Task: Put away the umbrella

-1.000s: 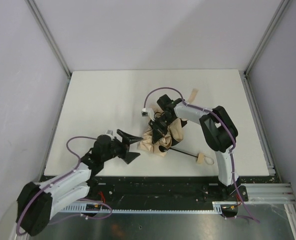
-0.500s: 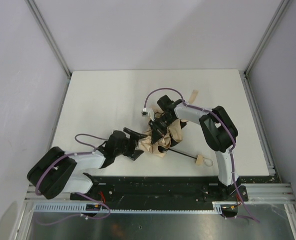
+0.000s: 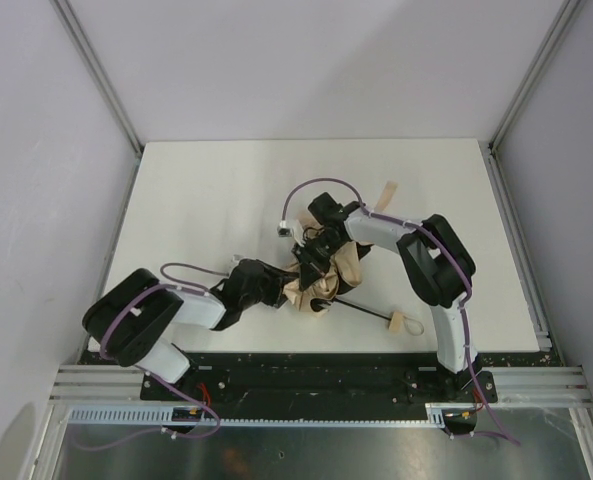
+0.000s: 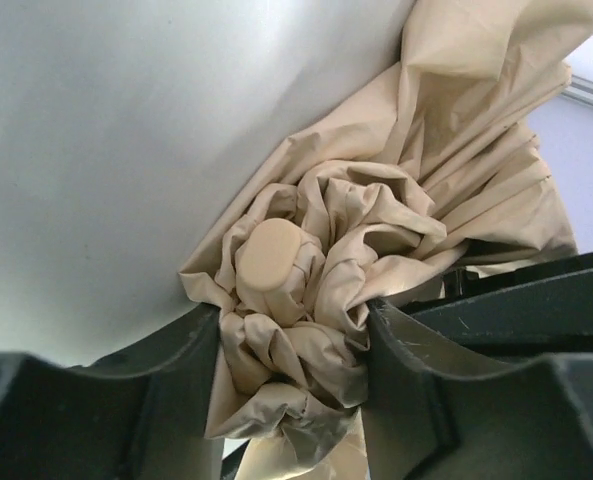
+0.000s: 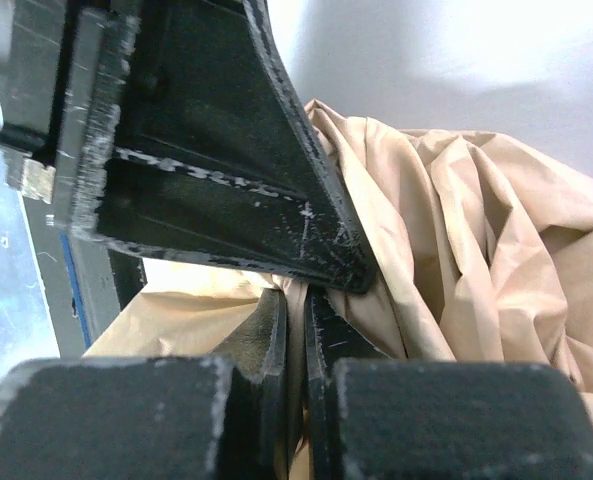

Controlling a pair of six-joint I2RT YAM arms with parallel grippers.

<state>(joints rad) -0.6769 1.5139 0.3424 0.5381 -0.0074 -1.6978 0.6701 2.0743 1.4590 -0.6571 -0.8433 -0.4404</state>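
The umbrella (image 3: 321, 280) lies crumpled in the middle of the table, its beige canopy bunched up. Its thin black shaft (image 3: 361, 306) runs right to the pale wooden handle (image 3: 400, 321). My left gripper (image 3: 282, 287) comes in from the left, and in the left wrist view its fingers press on both sides of a wad of canopy fabric (image 4: 306, 300) next to the tan top cap (image 4: 269, 255). My right gripper (image 3: 312, 256) reaches down from the back. Its jaws are shut on a thin fold of canopy (image 5: 296, 300).
A tan strap (image 3: 388, 190) lies on the white table (image 3: 206, 200) behind the right arm. Aluminium rails (image 3: 516, 230) and grey walls border the table on three sides. The two grippers are close together over the canopy.
My left arm has swung right to the canopy, and its jaws have closed from wide open onto the bunched fabric. The right gripper has kept its hold, barely shifting.
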